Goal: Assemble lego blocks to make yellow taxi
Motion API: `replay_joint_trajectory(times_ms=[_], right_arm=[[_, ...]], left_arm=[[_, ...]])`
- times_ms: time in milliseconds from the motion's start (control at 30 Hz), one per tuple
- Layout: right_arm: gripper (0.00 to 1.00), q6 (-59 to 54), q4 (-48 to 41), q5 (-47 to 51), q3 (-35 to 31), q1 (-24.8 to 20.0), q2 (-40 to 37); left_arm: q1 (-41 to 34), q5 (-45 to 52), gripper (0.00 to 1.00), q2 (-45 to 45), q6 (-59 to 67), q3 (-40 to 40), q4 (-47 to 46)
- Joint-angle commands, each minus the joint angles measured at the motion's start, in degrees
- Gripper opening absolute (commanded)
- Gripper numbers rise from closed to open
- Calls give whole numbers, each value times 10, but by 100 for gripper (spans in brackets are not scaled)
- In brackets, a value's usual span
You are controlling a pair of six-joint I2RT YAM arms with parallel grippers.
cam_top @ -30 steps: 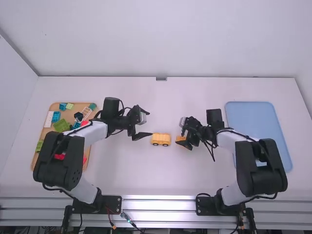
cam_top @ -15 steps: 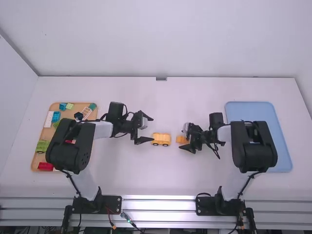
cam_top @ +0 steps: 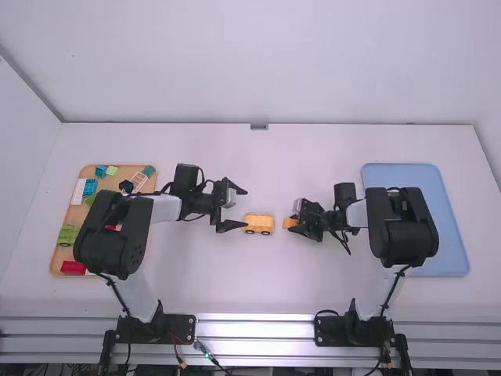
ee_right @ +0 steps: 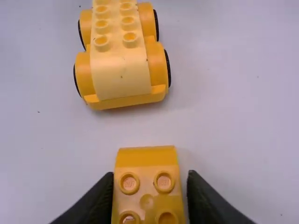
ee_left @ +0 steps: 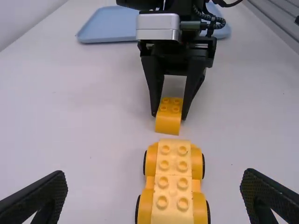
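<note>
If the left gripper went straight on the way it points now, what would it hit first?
Probably the yellow wheeled car, which lies ahead between the left gripper's open fingers; its height over the car is unclear, so it might pass above.

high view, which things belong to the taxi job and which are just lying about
For the taxi:
yellow wheeled plastic car body
curved-edged yellow studded plastic brick

Probably just lying about:
green wheeled plastic brick
red rectangular plastic brick
rectangular tan tray holding both
rectangular light-blue tray
</note>
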Motion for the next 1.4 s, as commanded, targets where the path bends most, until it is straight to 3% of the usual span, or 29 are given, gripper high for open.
replay_joint_trajectory(times_ms=[0,400,600,700,1000,1367], right_arm=[[32,2,-2,-5,8,-2,9],[27,4,-54,-36,44,-1,8],[46,-5,-63,-10,40,-1,8],[48,-4,-57,-5,33,-2,8],[45,12,13,-8,-4,-2,8],[37,-13,-2,-45,-8,-38,8]], left_arm=[[-4,15,99,4,-2,6,-3],[-34,-59,99,5,44,-27,3],[-35,-73,99,5,29,-29,2],[-35,-71,99,5,28,-28,3],[-35,-69,99,5,28,-28,4],[-35,-45,99,5,28,-28,9]])
